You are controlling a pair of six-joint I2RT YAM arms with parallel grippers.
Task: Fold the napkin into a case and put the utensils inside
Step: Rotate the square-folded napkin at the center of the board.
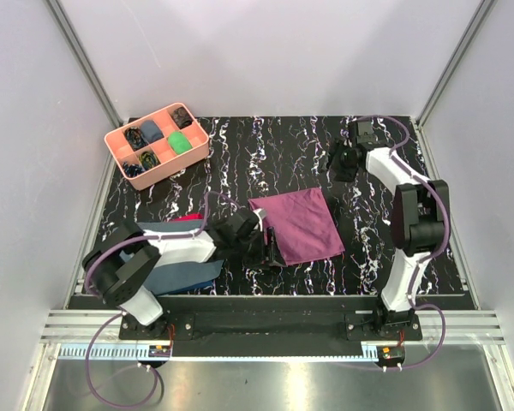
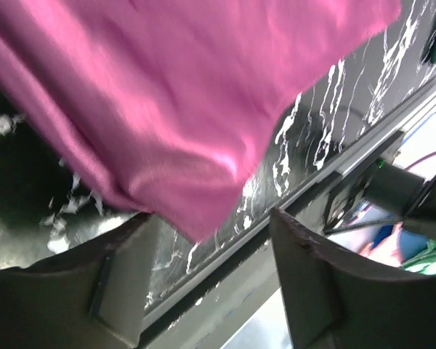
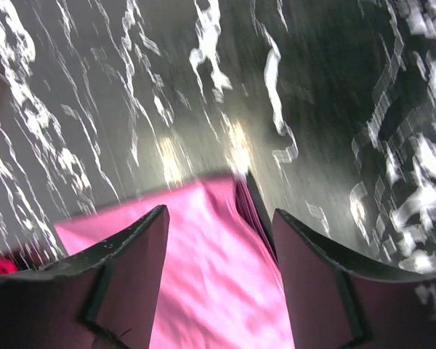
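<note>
Plum-purple cloth, the napkin (image 1: 298,224), lies folded into a tilted four-sided shape on the black, white-veined bench (image 1: 265,145). My left end effector (image 1: 267,246) sits low at the napkin's near-left edge with its fingers (image 2: 305,291) apart. In the left wrist view a rounded corner of the napkin droops toward the gap between them. I cannot tell whether the cloth touches either pad, and it is clamped on nothing that I can see. From above, my left wrist and forearm cover that near-left edge of the napkin, so the edge itself is hidden there.

My right end effector (image 1: 341,163) is beyond the napkin's far-right corner and apart from it, fingers spread and holding nothing. Its wrist view looks back over the far corner of the napkin, where a dark line runs down the right side of the cloth, like stacked fold edges, though blur keeps me from counting layers.

Left of the napkin a slate-blue cloth (image 1: 184,276) lies under my left forearm. A sliver of red cloth (image 1: 187,217) shows just past it, near the napkin's left corner. A pink compartment tray (image 1: 173,169) stands well apart from the napkin, far to its left and beyond, holding small dark, blue and green items
</note>
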